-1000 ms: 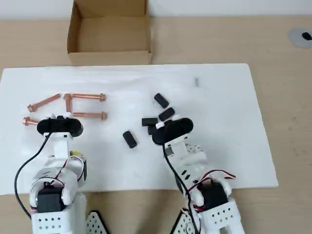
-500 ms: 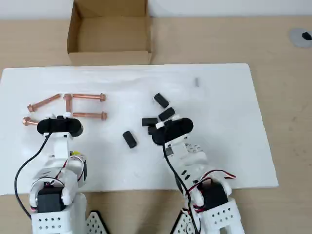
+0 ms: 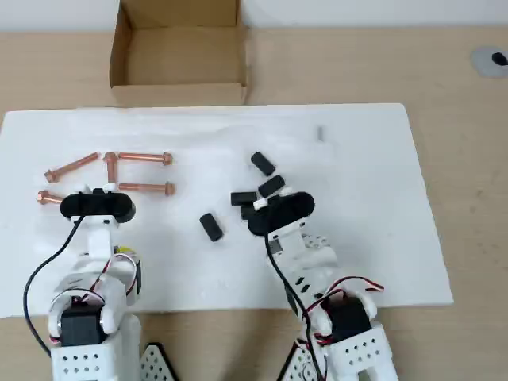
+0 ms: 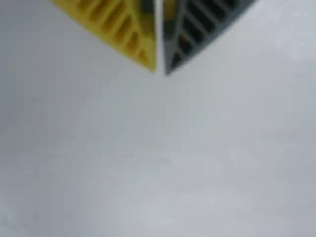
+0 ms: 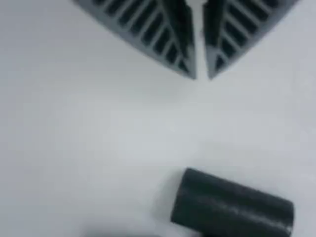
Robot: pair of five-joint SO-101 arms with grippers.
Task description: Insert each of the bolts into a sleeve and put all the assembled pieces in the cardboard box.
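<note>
Several copper bolts (image 3: 144, 158) lie loose at the left of the white mat (image 3: 357, 206). Several black sleeves (image 3: 263, 164) are scattered near its middle, one apart (image 3: 211, 227) toward the left. The open cardboard box (image 3: 178, 51) stands beyond the mat's far edge. My left arm (image 3: 99, 206) hangs just short of the bolts; its gripper (image 4: 159, 70) is shut over bare mat with nothing in it. My right arm (image 3: 282, 213) sits at the near edge of the sleeve cluster. Its gripper (image 5: 200, 76) is shut and empty, with one black sleeve (image 5: 232, 210) lying close in front of it.
The mat covers much of the wooden table (image 3: 468, 159). A small grey disc (image 3: 490, 60) lies at the far right corner. The mat's outer right part is bare white surface.
</note>
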